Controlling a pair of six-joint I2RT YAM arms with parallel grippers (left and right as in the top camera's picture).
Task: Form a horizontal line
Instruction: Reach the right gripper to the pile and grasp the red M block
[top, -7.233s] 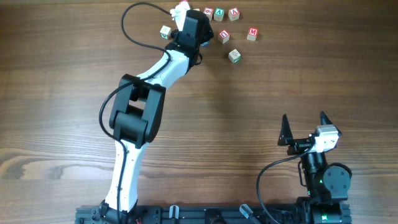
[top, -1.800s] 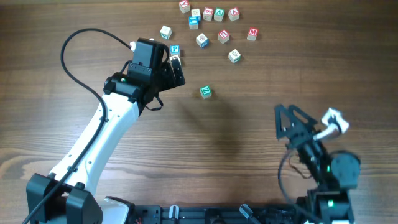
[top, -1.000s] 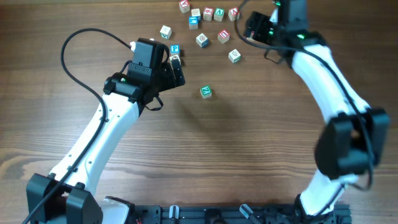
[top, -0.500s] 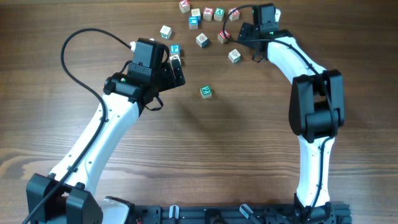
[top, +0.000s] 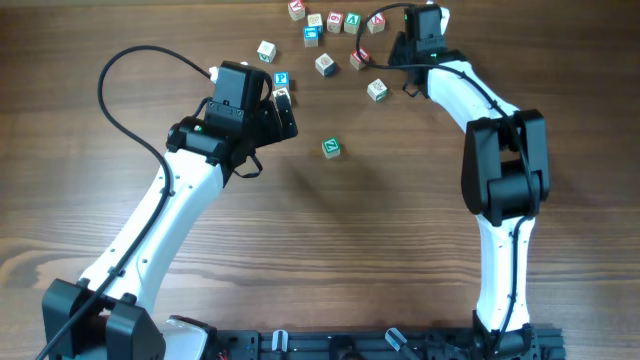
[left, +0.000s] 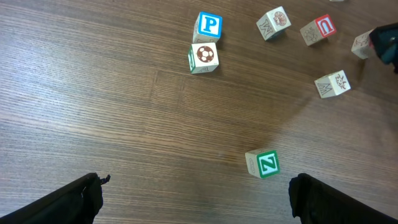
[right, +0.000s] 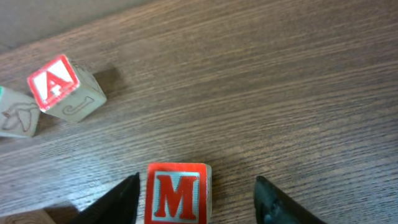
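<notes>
Upper right of the overhead view: right fingers straddle the red M cube, spread, gap on one side, not pinching; left fingers spread wide over the desk; green N cube alone near centre; red arch-letter cube left of the M.

Overhead looks straight down, wrist views close, left shares green N cube
</notes>
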